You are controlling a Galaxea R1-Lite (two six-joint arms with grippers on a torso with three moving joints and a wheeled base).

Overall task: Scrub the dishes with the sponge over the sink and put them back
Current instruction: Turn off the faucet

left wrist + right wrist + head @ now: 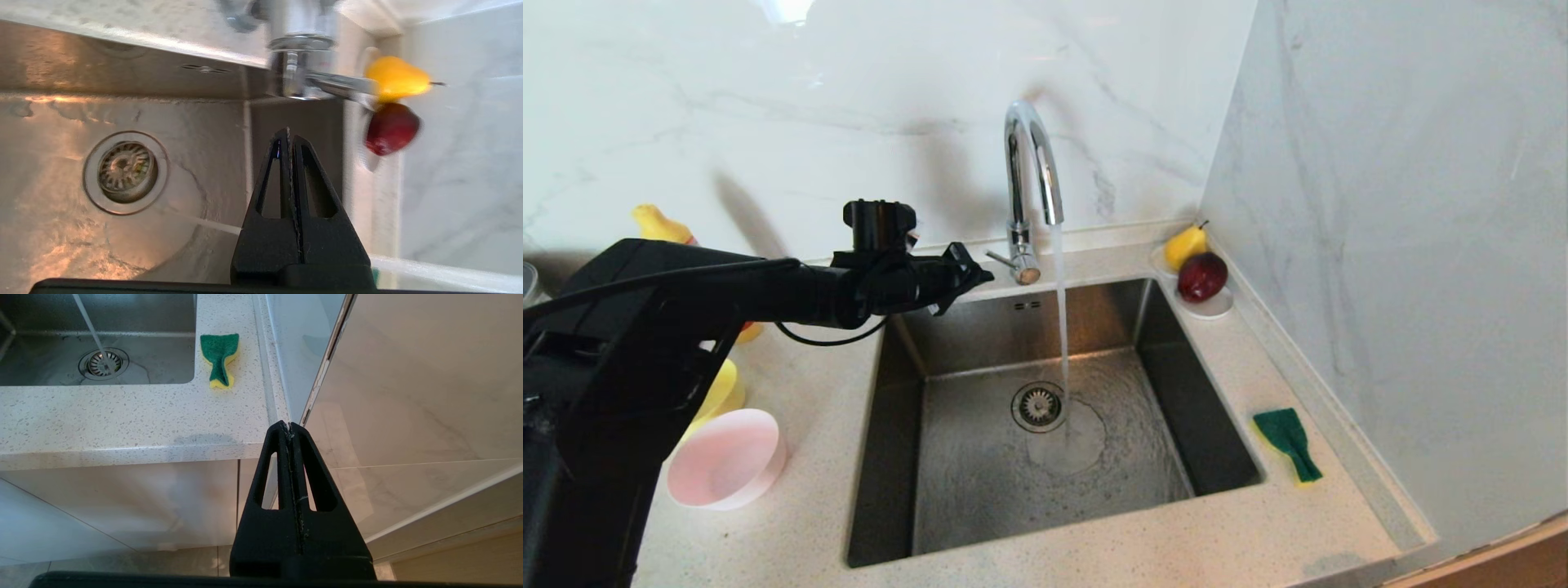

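brushed steel square sink point(980, 490) takes a thin water stream from the arched chrome faucet point(1031, 175). left gripper point(980, 273), pinched closed and empty, beside the faucet lever. crumpled green-and-yellow sponge point(1289, 443) on speckled counter point(792, 531); pale pink round bowl point(727, 459) left. right gripper point(289, 426) closed, empty, below the counter edge.

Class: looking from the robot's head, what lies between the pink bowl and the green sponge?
The sink, with tap water running onto its floor beside the drain, separates pink bowl from sponge; the head view shows it.

Sponge point(1288, 443) right of sink point(1045, 425); bowls point(727, 457) on counter point(792, 539) left.
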